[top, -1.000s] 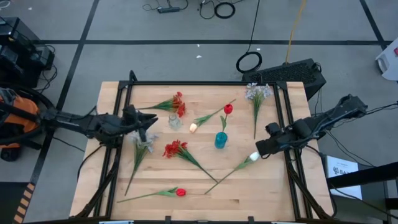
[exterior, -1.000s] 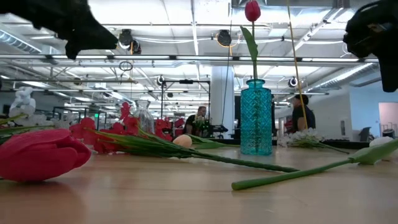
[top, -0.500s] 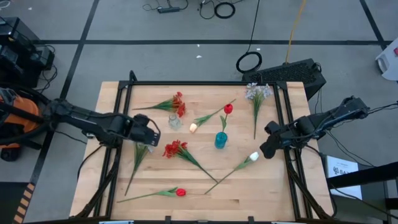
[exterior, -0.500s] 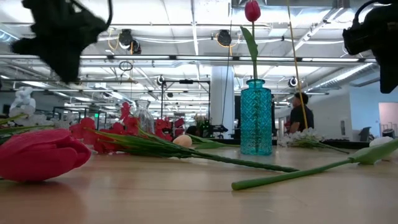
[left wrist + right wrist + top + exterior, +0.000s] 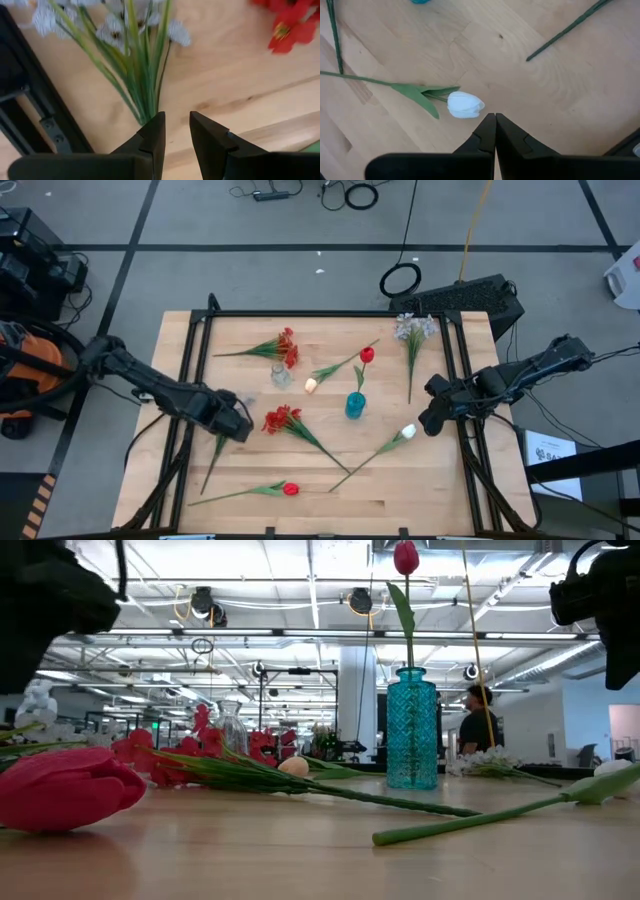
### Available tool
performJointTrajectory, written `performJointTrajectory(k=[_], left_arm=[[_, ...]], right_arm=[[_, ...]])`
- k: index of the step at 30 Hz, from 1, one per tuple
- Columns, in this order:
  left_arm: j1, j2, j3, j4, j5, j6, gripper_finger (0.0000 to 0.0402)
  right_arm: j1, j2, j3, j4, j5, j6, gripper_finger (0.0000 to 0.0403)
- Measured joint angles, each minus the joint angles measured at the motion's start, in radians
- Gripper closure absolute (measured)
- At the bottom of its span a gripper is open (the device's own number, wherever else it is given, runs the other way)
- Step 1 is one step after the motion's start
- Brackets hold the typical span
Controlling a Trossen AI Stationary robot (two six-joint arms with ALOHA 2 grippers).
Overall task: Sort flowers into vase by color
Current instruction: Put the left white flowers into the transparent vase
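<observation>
A teal vase (image 5: 355, 405) holds one red tulip (image 5: 367, 355); a small clear vase (image 5: 281, 375) stands to its left. Flowers lie flat on the table: red clusters (image 5: 285, 345) (image 5: 282, 418), a red rosebud (image 5: 290, 489), a cream bud (image 5: 311, 385), a white bud (image 5: 408, 431) and pale sprays (image 5: 414, 328) (image 5: 135, 35). My left gripper (image 5: 177, 132) points down, open, just above the left spray where its stems join; its body hides the blossoms in the high view. My right gripper (image 5: 495, 117) hangs shut beside the white bud (image 5: 465, 106).
Black rails (image 5: 190, 380) (image 5: 462, 370) run along the table's left and right sides; one shows in the left wrist view (image 5: 30, 115) close to the spray. The near middle of the table (image 5: 400, 490) is bare wood.
My left gripper has come toward the table's near edge and sunk, tipping from nearly level to pointing straight down over the left pale spray. The flowers have stayed where they lay.
</observation>
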Motion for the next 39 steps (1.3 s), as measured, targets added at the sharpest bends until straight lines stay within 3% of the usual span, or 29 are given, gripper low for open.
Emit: performJointTrajectory(k=[6,14,19,28,39], left_arm=[[-0.095,0.052,0.000,0.004,0.033,-0.089,0.0307],[-0.156,0.102,-0.007,0.030,0.061,-0.097,0.0307],[-0.165,0.116,-0.091,0.155,0.146,-0.104,0.0307],[-0.175,0.115,-0.236,0.348,0.162,-0.148,0.0307],[-0.174,0.112,-0.289,0.378,0.162,-0.118,0.0311]], right_arm=[[0.000,0.000,0.000,0.000,0.017,0.002,0.0403],[0.000,0.000,0.000,0.020,0.046,0.001,0.0403],[0.000,0.000,0.000,0.049,0.046,-0.003,0.0403],[0.000,0.000,0.000,0.079,0.045,-0.004,0.0403],[0.000,0.000,0.000,0.081,0.045,-0.010,0.0403]])
